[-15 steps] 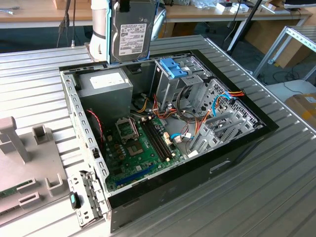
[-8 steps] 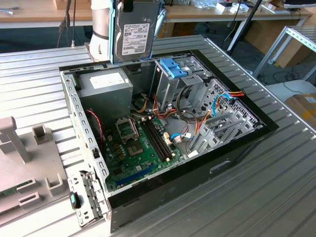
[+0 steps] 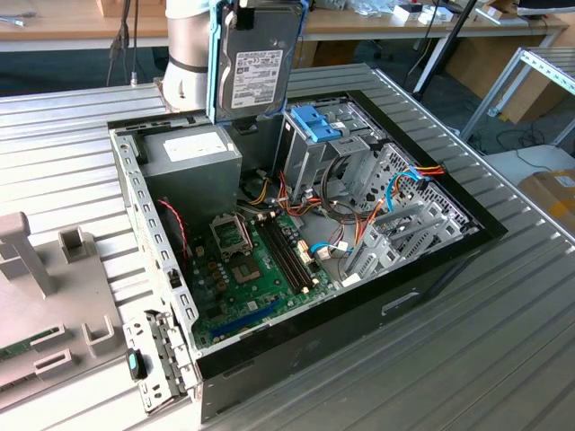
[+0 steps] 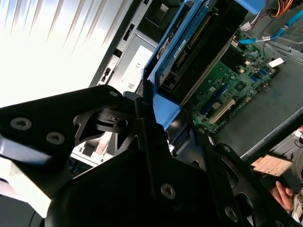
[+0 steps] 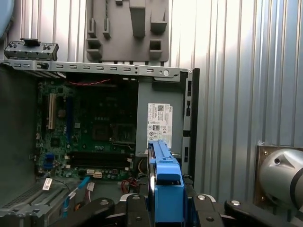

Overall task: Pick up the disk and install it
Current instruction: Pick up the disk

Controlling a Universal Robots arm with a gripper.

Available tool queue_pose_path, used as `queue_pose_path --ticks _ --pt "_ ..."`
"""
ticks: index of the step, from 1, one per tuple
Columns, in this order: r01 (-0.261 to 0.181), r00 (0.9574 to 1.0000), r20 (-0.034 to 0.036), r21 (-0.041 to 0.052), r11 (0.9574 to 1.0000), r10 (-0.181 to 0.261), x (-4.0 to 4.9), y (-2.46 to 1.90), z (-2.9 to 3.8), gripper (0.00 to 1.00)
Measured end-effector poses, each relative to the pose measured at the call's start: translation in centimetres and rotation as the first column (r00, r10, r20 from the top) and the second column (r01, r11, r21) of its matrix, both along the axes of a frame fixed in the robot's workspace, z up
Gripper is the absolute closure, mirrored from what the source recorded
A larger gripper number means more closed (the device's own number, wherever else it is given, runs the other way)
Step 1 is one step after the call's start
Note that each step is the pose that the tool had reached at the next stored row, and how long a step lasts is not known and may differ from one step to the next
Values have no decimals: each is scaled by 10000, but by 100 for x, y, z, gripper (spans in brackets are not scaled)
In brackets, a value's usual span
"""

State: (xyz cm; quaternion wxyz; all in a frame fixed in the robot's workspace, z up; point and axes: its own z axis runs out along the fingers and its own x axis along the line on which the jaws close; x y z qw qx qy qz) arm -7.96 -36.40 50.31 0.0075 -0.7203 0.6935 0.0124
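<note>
The disk point(image 3: 256, 58) is a grey metal drive with a white label and a blue carrier frame. It hangs upright above the rear of the open computer case point(image 3: 431, 269), between the grey power supply point(image 3: 193, 154) and the silver drive cage point(image 3: 310, 153) with its blue latch point(image 3: 316, 121). In both wrist views my gripper point(image 5: 165, 203) point(image 4: 165, 125) is shut on the disk's blue carrier point(image 5: 165, 182) point(image 4: 189, 52), with black fingers point(image 4: 142, 118) on either side. The motherboard point(image 5: 94, 127) lies below the disk.
The case lies open on a ribbed metal table point(image 3: 503, 359). Coloured cables point(image 3: 395, 184) run across the case's right half. A grey fixture plate point(image 3: 45, 305) sits at the exterior view's left. A person's hand point(image 4: 284, 196) shows beyond the case. The arm's grey joint point(image 5: 284, 177) is close by.
</note>
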Motion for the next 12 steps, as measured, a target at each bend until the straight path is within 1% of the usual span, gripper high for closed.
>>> queue_pose_path --ticks 1,7,8,9,12 --pt "-1 10000 1 1 10000 1 9 -60 -1 64" --pt "1 10000 0 1 10000 -1 9 -69 -1 64" --pt "-2 10000 -1 -2 10000 2 10 -78 0 64" --pt "0 10000 0 0 10000 0 14 -112 0 64" --pt "0 10000 0 0 10000 0 15 -144 0 64"
